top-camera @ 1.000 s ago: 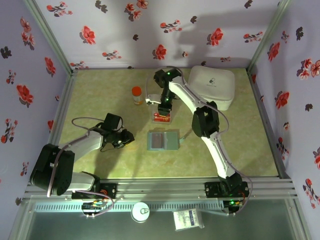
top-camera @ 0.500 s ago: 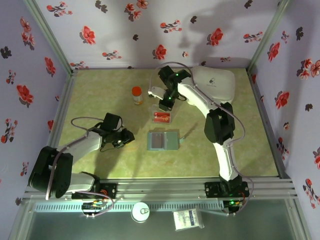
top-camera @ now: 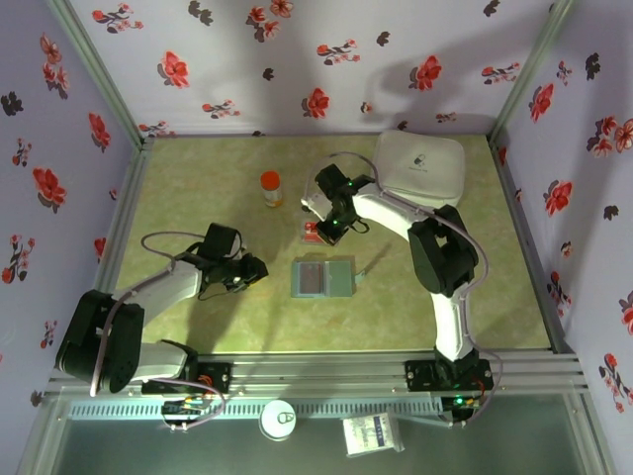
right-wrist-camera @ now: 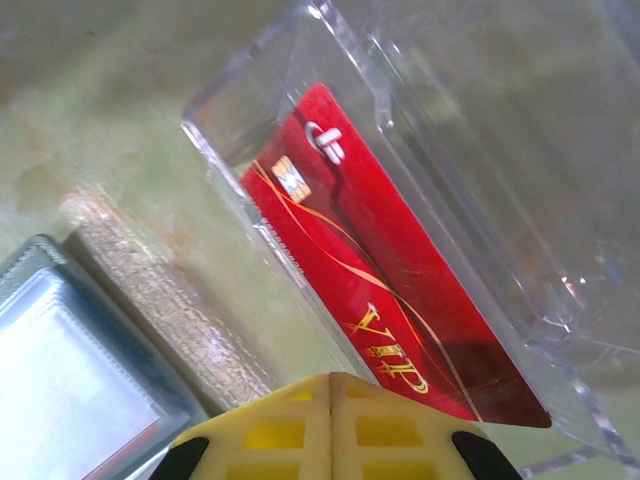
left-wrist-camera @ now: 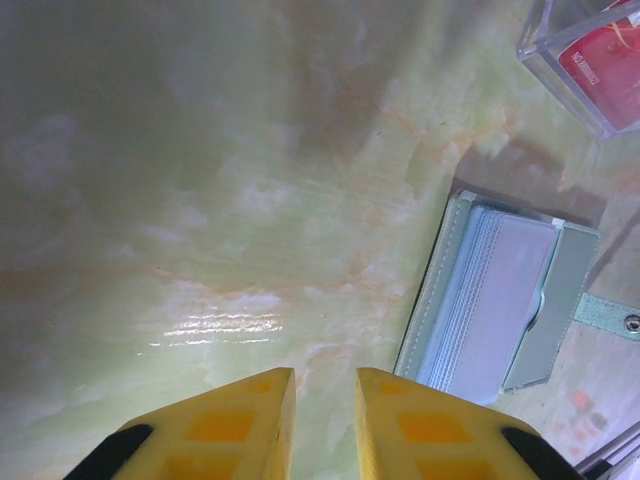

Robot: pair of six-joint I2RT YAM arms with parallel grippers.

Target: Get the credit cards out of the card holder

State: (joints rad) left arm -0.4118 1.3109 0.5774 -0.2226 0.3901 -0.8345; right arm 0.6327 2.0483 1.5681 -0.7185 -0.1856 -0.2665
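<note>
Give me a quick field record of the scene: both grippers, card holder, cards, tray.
left gripper: jaws slightly apart, nothing between them, low over the table, left of the holder
right gripper: shut, empty, just above the tray's edge
card holder: lying open on the table, pale stack of cards or sleeves inside
red card: lying inside the clear tray, out of the holder
other items: orange bottle, white case, both toward the far side
</note>
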